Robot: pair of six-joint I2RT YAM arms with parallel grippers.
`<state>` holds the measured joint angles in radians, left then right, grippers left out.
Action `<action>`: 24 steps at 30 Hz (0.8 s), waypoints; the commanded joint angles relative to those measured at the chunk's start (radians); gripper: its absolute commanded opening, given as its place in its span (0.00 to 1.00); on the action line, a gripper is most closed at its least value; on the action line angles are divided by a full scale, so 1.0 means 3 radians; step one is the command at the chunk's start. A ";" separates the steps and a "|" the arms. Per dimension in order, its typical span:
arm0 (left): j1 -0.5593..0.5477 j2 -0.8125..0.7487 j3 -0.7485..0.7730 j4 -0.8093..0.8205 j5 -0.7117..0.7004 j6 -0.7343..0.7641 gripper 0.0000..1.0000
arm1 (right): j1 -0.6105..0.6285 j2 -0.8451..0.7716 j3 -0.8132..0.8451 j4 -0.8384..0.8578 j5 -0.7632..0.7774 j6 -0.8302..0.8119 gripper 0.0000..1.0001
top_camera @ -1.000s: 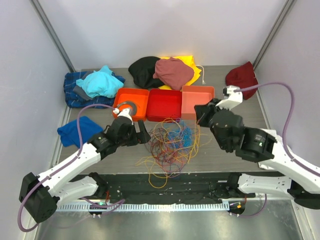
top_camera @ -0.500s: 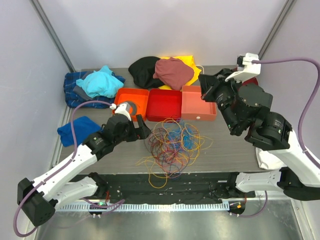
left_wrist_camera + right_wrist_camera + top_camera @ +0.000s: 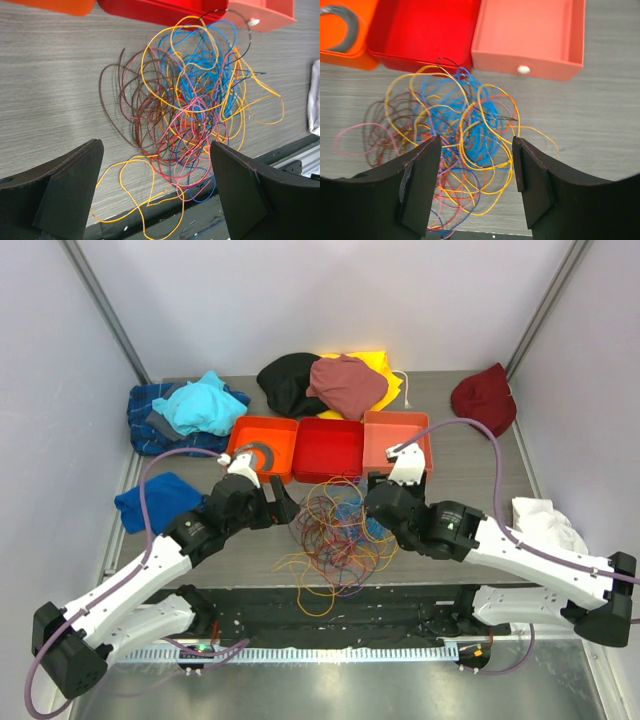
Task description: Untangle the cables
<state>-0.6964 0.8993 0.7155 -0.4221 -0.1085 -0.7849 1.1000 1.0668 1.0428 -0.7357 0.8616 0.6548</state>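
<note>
The cables (image 3: 340,530) lie as one loose tangle of thin orange, yellow, blue, red, pink and brown wires on the grey table, in front of the trays. Some yellow loops hang over the table's front edge (image 3: 150,220). My left gripper (image 3: 279,504) is at the tangle's left side, open, with the cables (image 3: 190,110) ahead of its wide-spread fingers (image 3: 75,185) and nothing held. My right gripper (image 3: 373,512) hovers over the tangle's right part, open. Blue and yellow cables (image 3: 470,130) show between its fingers (image 3: 420,185) without being gripped.
Behind the tangle stand an orange tray (image 3: 262,447) holding a grey ring, a red tray (image 3: 328,450) and a salmon tray (image 3: 397,440). Clothes are heaped along the back (image 3: 300,380). A blue cloth (image 3: 150,500) lies left and a white cloth (image 3: 545,525) right.
My right arm rose high at the back right, then came down over the tangle's right side, and its jaws went from shut to open. The left arm barely moved.
</note>
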 commanded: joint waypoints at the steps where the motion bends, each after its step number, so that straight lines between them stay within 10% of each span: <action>1: -0.0005 0.0024 -0.0068 0.0154 0.0101 -0.0068 0.93 | -0.0118 0.0074 -0.0172 -0.0145 0.0048 0.0476 0.67; 24: -0.0005 0.0060 -0.0161 0.0175 0.0168 -0.0084 0.93 | -0.1151 0.0683 -0.1042 0.0719 -0.0545 0.0369 0.59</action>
<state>-0.6964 0.9173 0.6556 -0.4076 -0.0662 -0.8116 0.7670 1.2263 0.7300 -0.6140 0.7296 0.7979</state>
